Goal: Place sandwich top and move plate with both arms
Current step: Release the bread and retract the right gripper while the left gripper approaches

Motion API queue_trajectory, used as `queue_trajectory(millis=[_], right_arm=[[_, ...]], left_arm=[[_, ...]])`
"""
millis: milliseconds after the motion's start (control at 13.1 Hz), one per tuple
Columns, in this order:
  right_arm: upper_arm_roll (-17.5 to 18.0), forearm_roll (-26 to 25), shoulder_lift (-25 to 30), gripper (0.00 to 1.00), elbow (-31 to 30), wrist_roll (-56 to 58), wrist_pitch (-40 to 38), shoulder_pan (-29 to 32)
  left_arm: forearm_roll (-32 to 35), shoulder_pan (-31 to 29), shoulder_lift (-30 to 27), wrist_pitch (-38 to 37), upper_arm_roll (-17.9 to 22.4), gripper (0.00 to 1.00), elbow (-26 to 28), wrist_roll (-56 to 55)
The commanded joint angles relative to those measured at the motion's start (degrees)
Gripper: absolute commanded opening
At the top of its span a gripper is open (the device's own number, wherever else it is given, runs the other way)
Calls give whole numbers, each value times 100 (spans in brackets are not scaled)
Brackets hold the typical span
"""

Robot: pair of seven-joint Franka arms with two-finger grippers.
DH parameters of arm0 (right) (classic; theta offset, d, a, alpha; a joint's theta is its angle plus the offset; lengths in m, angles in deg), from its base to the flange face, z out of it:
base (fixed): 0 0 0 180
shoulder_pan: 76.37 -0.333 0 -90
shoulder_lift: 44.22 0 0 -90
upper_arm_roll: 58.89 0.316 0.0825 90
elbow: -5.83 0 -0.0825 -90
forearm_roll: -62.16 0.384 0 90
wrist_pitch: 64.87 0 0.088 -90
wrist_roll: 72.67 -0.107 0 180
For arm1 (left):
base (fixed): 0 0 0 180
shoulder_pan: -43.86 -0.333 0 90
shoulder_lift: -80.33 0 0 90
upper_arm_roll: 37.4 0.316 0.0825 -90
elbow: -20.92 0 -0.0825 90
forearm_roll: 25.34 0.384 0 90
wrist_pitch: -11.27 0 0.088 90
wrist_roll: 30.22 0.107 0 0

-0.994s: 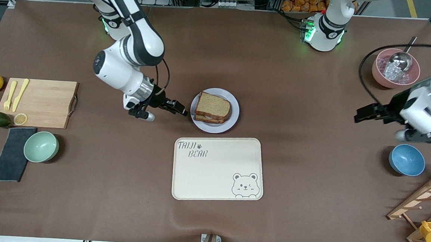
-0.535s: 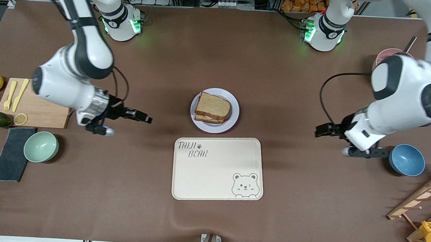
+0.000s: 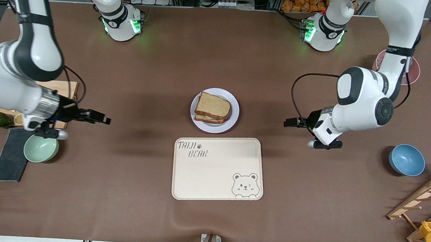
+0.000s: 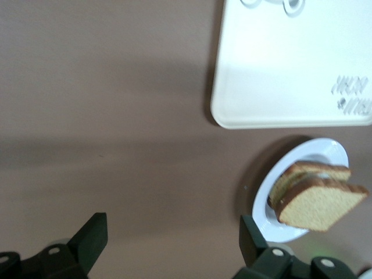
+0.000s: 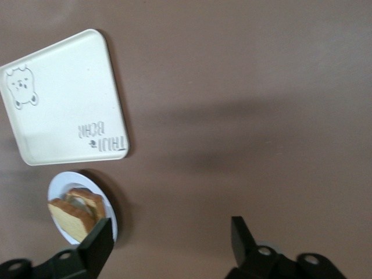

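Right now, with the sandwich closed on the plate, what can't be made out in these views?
- Sandwich filling: the top slice covers it in the front view; both wrist views show only a sliver.
- Pink bowl: mostly hidden by the left arm, front view.
- Cutting board and its contents: covered by the right arm, front view.

The plate (image 3: 233, 116) looks smooth and faintly glossy, and the sandwich top (image 3: 212, 106) on it porous and matt. Just beside the plate, the cream tray (image 3: 216, 173) is smooth and matt on a matt brown table cover (image 3: 219, 54).

Brown-covered table (image 3: 308, 201). Directly on it: plate (image 3: 231, 122), cream tray (image 3: 218, 168), blue bowl (image 3: 406, 159), green bowl (image 3: 41, 149), dark cloth (image 3: 8, 159), cutting board (image 3: 68, 87), apparently a wooden rack (image 3: 422, 201).
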Motion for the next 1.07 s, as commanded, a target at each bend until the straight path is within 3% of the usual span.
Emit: queue_trajectory(millis=[0, 153, 306, 535, 688, 994], right_arm=[[104, -709, -15, 100, 638, 230, -622, 411], [104, -1078, -24, 100, 1104, 389, -1114, 465], [113, -1754, 29, 100, 1639, 520, -1528, 544], [104, -1854, 55, 100, 2448, 705, -2591, 763], [86, -2168, 282, 100, 2530, 1109, -2935, 773], [95, -2460, 1135, 100, 1697, 1075, -2761, 877]], left_arm=[[-657, -33, 232, 418, -145, 100, 204, 586], [-1193, -33, 452, 473, -190, 100, 222, 1078], [-1546, 11, 636, 473, -198, 100, 222, 1430], [-1889, 73, 865, 499, -216, 100, 231, 1765], [-2319, 169, 1005, 596, -225, 100, 231, 2133], [-2794, 397, 1278, 929, -225, 98, 222, 2574]])
